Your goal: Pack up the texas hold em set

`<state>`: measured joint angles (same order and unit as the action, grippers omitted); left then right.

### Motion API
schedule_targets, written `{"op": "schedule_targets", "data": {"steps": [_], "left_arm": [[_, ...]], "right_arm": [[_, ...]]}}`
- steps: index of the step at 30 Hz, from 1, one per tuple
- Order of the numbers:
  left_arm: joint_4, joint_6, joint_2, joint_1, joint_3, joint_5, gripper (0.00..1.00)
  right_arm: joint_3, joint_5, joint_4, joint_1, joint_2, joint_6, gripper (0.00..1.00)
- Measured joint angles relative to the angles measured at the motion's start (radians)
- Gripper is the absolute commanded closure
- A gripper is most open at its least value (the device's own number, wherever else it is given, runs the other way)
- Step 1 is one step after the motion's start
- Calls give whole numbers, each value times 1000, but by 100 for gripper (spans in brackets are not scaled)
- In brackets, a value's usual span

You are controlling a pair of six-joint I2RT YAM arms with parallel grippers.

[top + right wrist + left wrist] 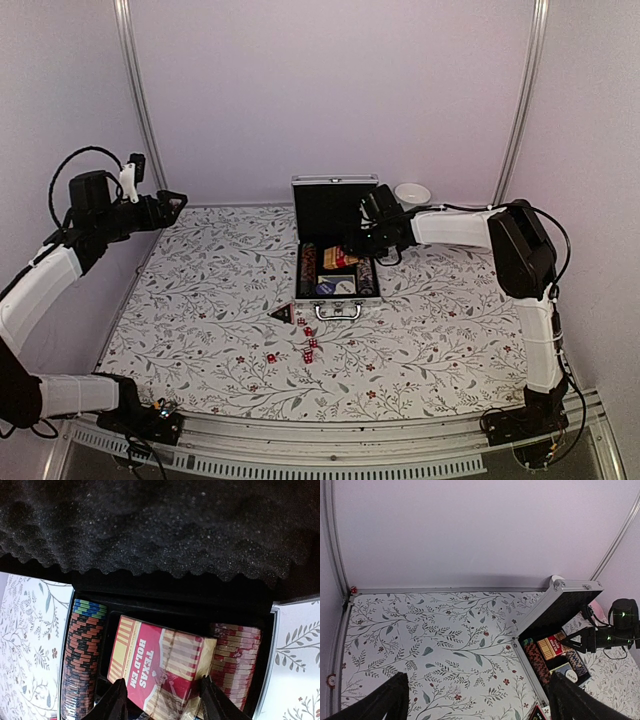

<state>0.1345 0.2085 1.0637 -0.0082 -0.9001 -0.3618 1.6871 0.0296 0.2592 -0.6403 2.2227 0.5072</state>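
Note:
The silver case [336,303] stands open at the back middle of the table, its foam-lined lid [160,525] upright. Inside lie a row of dark poker chips [82,665], a row of red chips [235,665] and, between them, the tan-red card pack [155,660]. My right gripper [162,680] reaches into the case with its fingers apart, one at each long side of the pack; I cannot tell whether they touch it. Tiny red dice [303,350] and the black triangular piece [283,313] lie on the cloth before the case. My left gripper [175,200] hangs open, high at the far left.
A white bowl [412,192] sits just behind the case at the right. The flowered cloth [200,300] covers the table, with metal frame posts [135,100] at the back corners. A white dealer disc [568,676] lies in the case's near compartment.

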Motion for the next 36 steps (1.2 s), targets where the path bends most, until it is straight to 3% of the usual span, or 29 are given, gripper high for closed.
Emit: {"op": "schedule_targets", "data": {"steps": [21,36], "left_arm": [[12,-19,10,0,0,-9,3],[13,-22,10,0,0,8,3]], "right_arm": [[21,78,-24,-1,27,0,52],[21,-1,-16,-7,27,-11,51]]}}
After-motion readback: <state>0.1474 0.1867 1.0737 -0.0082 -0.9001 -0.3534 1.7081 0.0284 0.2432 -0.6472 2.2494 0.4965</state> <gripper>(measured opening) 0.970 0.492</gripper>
